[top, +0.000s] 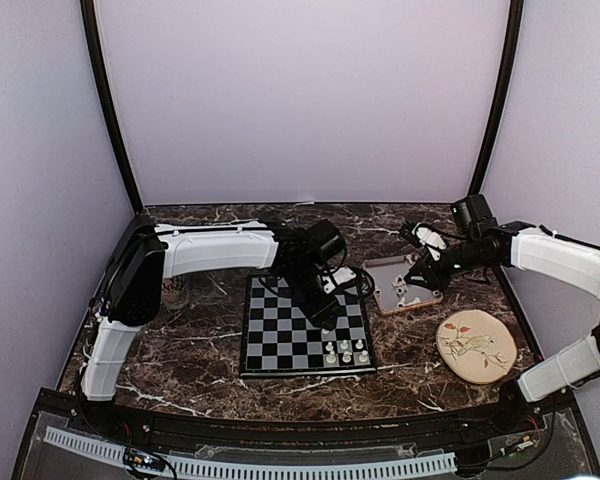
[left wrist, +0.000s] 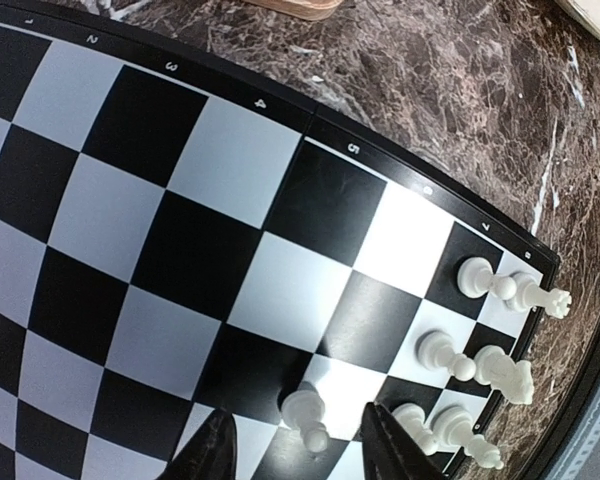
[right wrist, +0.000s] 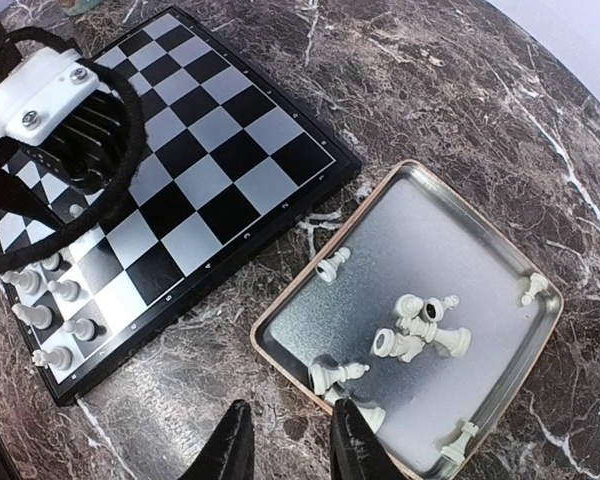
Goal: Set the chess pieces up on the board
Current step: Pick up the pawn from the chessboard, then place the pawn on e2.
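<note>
Hovering low over the near right corner of the board, the left gripper holds its 2 fingers apart. A small white pawn stands upright between them, and in the left wrist view a little gap shows on each side of it, so the fingers do not clamp it. Just beside this pawn, 6 chess pieces stand in 2 rows of 3 at the very corner of the board. The other squares that I can see carry nothing.

The right gripper hangs above the tray, with its fingers also apart and nothing between them. The tray lies just to the right of the board, close but not touching. Inside it, several loose pieces lie on their sides, some in a small heap in the middle. A round plate with a bird drawing sits on the marble table, nearer to the arms than the tray.
</note>
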Robot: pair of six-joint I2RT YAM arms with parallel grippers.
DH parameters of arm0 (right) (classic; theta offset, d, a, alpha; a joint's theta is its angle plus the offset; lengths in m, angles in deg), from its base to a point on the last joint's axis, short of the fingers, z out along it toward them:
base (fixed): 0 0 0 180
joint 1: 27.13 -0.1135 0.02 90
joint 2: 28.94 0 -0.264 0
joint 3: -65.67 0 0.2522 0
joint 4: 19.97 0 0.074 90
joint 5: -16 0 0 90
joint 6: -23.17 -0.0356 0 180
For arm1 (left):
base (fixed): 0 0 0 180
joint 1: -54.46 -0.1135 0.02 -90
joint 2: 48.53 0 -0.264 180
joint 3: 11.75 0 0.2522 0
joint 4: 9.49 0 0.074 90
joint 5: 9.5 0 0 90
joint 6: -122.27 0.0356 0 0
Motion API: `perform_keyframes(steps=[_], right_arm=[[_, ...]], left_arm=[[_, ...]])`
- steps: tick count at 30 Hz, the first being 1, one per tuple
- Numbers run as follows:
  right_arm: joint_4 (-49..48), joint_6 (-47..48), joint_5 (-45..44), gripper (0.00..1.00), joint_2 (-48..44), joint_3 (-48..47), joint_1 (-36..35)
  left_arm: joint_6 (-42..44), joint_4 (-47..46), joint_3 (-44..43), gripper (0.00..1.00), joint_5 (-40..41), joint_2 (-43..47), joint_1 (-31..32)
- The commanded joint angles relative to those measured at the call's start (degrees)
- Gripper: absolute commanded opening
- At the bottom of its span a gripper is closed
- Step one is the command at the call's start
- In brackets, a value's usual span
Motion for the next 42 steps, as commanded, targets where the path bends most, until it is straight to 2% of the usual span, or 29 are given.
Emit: perform_keyframes(steps=[1, 13, 21, 32, 42], right_arm=[[-1.0, 0.7, -0.3, 0.27, 0.9, 0.1, 0.2], [-0.7, 0.9, -0.2, 0.27, 1.5, 0.0, 0.2], [-0.4, 1.2, -0.5, 0.27, 1.9, -0.1, 0.2], [-0.4, 1.3, -0.7, 0.27, 2.1, -0.1, 0.2], [-0.3, 1.7, -0.9, 0.27, 2.1, -0.1, 0.2]], left_arm=[[0.6, 2.1, -0.9, 0.43, -1.5, 0.4, 0.9], [0.4, 3.2, -0.7, 0.21, -0.8, 0.3, 1.1], [0.2, 3.0, -0.6, 0.19, -0.1, -0.1, 1.1], [-0.7, 5.0, -2.5, 0.04, -0.2, 0.0, 1.1], [0.6, 9.5, 3.9, 0.03, 0.7, 8.6, 1.5]])
